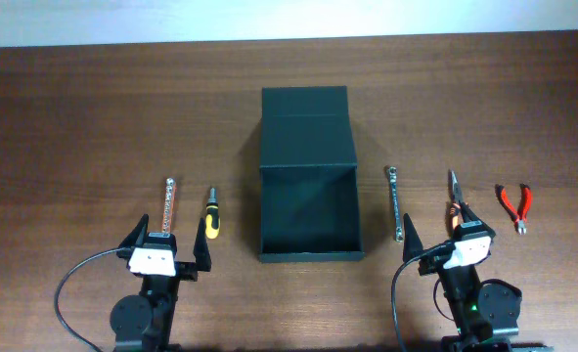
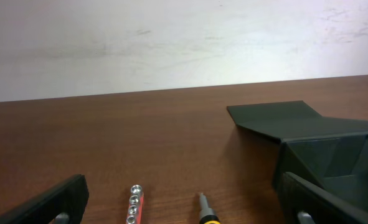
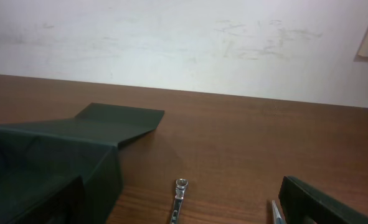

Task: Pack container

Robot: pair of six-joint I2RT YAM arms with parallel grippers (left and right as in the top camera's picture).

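The container (image 1: 308, 256) is a dark green-black box in the middle of the table, with its flap lid (image 1: 304, 103) folded back and nothing visible inside. My left gripper (image 1: 168, 244) stands open near the front edge, left of the box. In the left wrist view, a red bit holder (image 2: 136, 202) and a yellow-and-black screwdriver (image 2: 203, 213) lie between and ahead of the left gripper's (image 2: 187, 208) fingers. My right gripper (image 1: 438, 233) is open to the right of the box. A silver wrench (image 3: 179, 196) lies ahead of the right gripper (image 3: 190, 210). Neither gripper holds anything.
On the left lie the bit holder (image 1: 169, 205) and the screwdriver (image 1: 211, 217). Right of the box lie the wrench (image 1: 396, 203), orange-handled pliers (image 1: 455, 196) by my right finger, and red-handled pliers (image 1: 514, 205) farther right. A pale wall runs behind the table's far edge.
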